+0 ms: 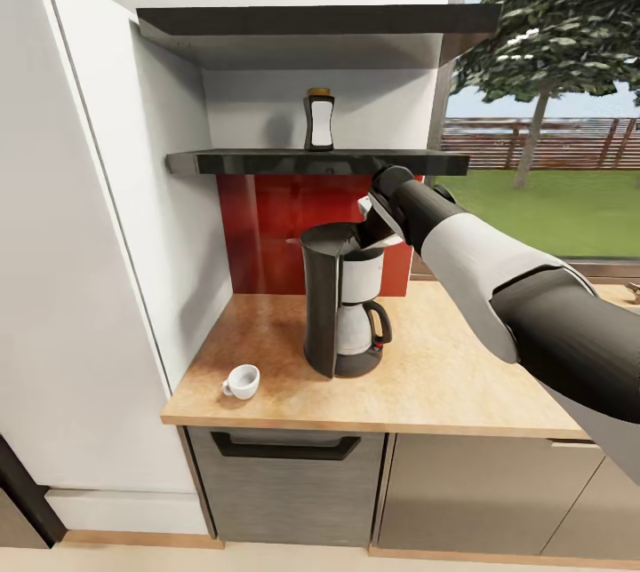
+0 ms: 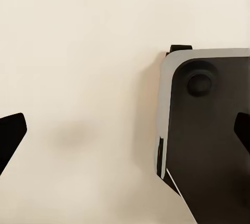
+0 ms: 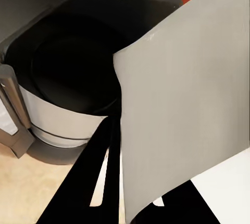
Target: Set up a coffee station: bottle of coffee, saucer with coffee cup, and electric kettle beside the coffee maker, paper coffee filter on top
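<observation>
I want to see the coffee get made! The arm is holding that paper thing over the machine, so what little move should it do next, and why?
Probably lower a little and let go. The right gripper has its jaws pinched on the paper coffee filter, held just above the open dark top of the coffee maker. The filter seems not yet resting there, so easing it down first should keep it from sliding off.

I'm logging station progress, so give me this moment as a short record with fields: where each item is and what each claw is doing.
coffee maker: upright on the countertop, in front of the red back panel
filter: pinched in the right claw, held tilted over the maker's open top
bottle: upright on the shelf, not yet moved
cup: on the countertop near its front edge, no saucer under it
left claw: open, holding nothing
</observation>
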`<state>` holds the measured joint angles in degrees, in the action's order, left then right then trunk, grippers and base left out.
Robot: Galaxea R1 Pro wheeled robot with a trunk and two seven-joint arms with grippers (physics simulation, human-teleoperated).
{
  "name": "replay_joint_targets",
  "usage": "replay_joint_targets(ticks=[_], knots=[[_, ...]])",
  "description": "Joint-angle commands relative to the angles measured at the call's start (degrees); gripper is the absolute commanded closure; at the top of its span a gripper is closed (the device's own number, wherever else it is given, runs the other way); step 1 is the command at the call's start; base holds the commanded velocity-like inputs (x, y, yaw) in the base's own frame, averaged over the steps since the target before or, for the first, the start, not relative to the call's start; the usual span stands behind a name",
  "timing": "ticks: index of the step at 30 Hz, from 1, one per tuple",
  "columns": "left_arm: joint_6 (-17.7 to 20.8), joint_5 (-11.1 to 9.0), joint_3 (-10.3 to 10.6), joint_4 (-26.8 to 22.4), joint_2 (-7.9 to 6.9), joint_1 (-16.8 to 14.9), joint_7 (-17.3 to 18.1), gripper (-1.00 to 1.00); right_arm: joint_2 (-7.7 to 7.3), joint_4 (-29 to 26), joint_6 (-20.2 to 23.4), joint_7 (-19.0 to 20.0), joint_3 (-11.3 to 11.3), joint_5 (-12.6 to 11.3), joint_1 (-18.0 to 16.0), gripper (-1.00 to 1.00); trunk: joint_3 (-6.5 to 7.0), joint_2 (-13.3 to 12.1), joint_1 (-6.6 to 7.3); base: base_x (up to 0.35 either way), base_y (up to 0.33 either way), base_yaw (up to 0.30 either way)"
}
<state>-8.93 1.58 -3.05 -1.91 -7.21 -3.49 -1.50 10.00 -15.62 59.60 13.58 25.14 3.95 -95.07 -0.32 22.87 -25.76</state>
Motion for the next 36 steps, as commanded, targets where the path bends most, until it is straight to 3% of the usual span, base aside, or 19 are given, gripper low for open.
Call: replay_joint_targets(ticks=[1, 7, 36], knots=[[-0.2, 0.2, -0.3, 0.1, 0.0, 0.0, -0.1, -1.0, 0.0, 0.0, 0.2, 0.3, 0.4, 0.6, 0.0, 1.0, -0.03, 0.0, -0.02, 0.0, 0.0, 0.0], [-0.2, 0.2, -0.3, 0.1, 0.0, 0.0, -0.1, -1.0, 0.0, 0.0, 0.2, 0.4, 1.3, 2.4, 0.0, 1.0, -0.03, 0.0, -0.02, 0.0, 0.0, 0.0], [-0.2, 0.2, -0.3, 0.1, 0.0, 0.0, 0.0, -1.0, 0.0, -0.1, 0.2, 0.3, 1.5, 2.6, 0.0, 1.0, -0.03, 0.0, -0.02, 0.0, 0.04, 0.0]])
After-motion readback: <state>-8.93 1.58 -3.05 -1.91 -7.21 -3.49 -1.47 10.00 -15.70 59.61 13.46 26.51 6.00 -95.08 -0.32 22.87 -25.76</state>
